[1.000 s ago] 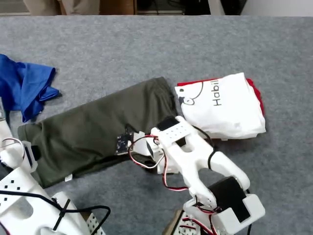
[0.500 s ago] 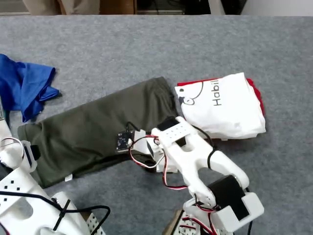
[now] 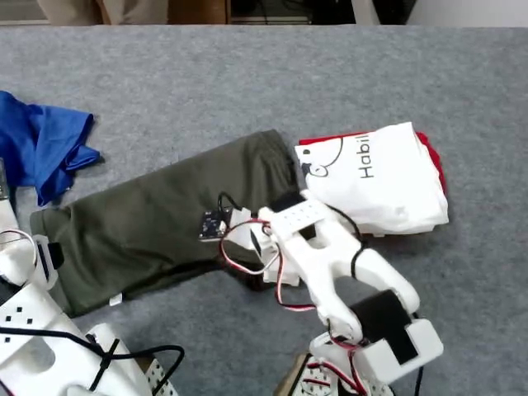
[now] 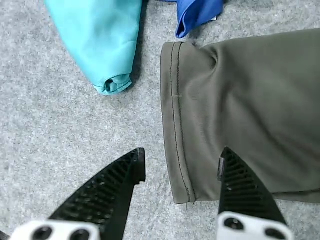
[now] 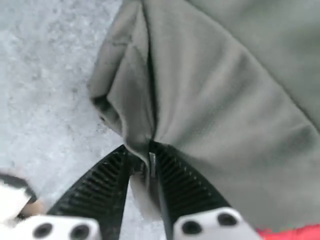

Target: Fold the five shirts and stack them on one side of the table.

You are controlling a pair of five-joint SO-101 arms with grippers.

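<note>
An olive green shirt [image 3: 157, 219] lies flat across the middle of the grey table, running from near left to centre. My right gripper [image 5: 142, 162] is shut on a pinched fold at the shirt's [image 5: 225, 90] near right corner, and the right arm [image 3: 322, 247] stands over that corner. My left gripper [image 4: 181, 162] hangs open well above the shirt's [image 4: 250, 100] left hem corner, one finger to each side of it. A folded white shirt [image 3: 379, 173] rests on a folded red shirt [image 3: 433, 161] at the right.
A crumpled blue shirt [image 3: 41, 140] lies at the left edge, and its tip [image 4: 200, 12] is close to the olive hem. A teal shirt [image 4: 100, 35] lies beside it. Bare grey table [image 3: 247, 82] stretches across the far side.
The right gripper has closed on the olive shirt's corner. The left arm has barely moved.
</note>
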